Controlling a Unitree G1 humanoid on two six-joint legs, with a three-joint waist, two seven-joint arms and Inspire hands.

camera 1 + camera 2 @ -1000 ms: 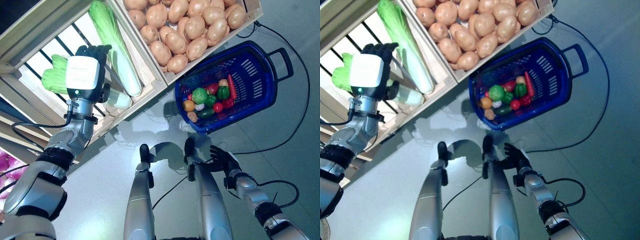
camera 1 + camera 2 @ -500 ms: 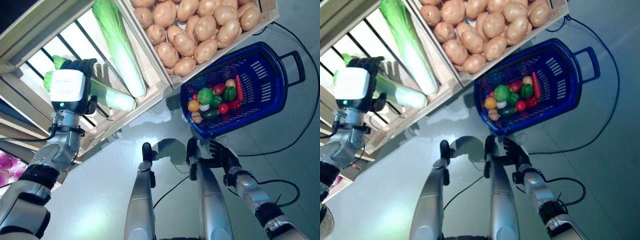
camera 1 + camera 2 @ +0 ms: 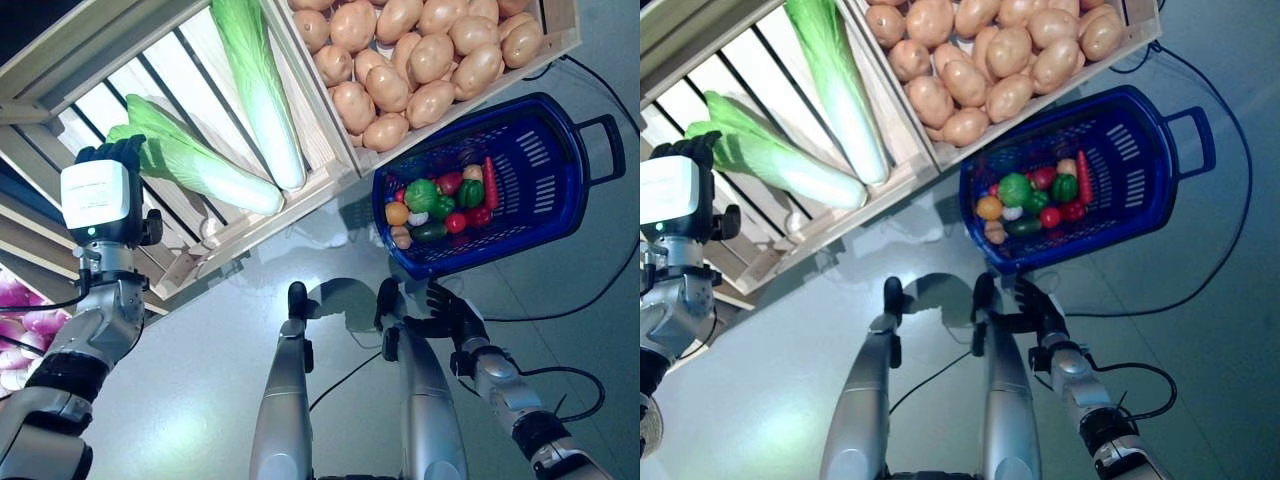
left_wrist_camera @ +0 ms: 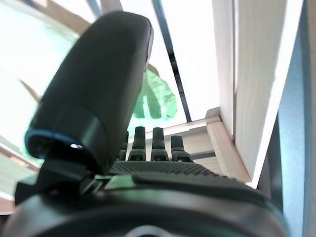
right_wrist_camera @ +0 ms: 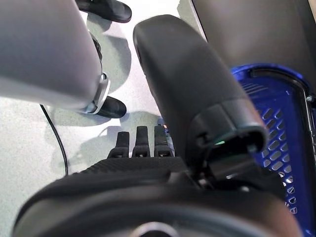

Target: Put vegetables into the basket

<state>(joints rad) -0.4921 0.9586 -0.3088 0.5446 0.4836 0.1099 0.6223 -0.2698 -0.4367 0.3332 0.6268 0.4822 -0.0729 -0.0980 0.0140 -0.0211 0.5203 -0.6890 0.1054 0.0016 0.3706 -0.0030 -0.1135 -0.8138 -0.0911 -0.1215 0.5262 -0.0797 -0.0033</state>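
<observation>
Left hand (image 3: 100, 200): fingers straight and relaxed, holding nothing. I have it raised at the left edge of the slatted crate (image 3: 60, 60), its fingertips just beside the leafy end of a cabbage (image 3: 195, 165). A second ago this hand lay over that cabbage; it has since drawn back leftward and the cabbage lies free on the slats. I judge the pick has not taken, so this item remains to be fetched.

Cabbage, near: long axis diagonal across the crate, green leaves toward my left hand, pale stalk end toward the crate's front corner. Not in the basket.

Cabbage, second (image 3: 260, 90): just right of the first, long axis steeper, leaves pointing away from me, white base at the front rail.

Potatoes (image 3: 410, 60): heaped in the next crate, untouched.

Basket (image 3: 540, 200): blue, on the floor, already holding small mixed vegetables (image 3: 440, 200).

Right hand (image 3: 450, 315): low by the basket's near rim, fingers loosely extended, empty, idle.
</observation>
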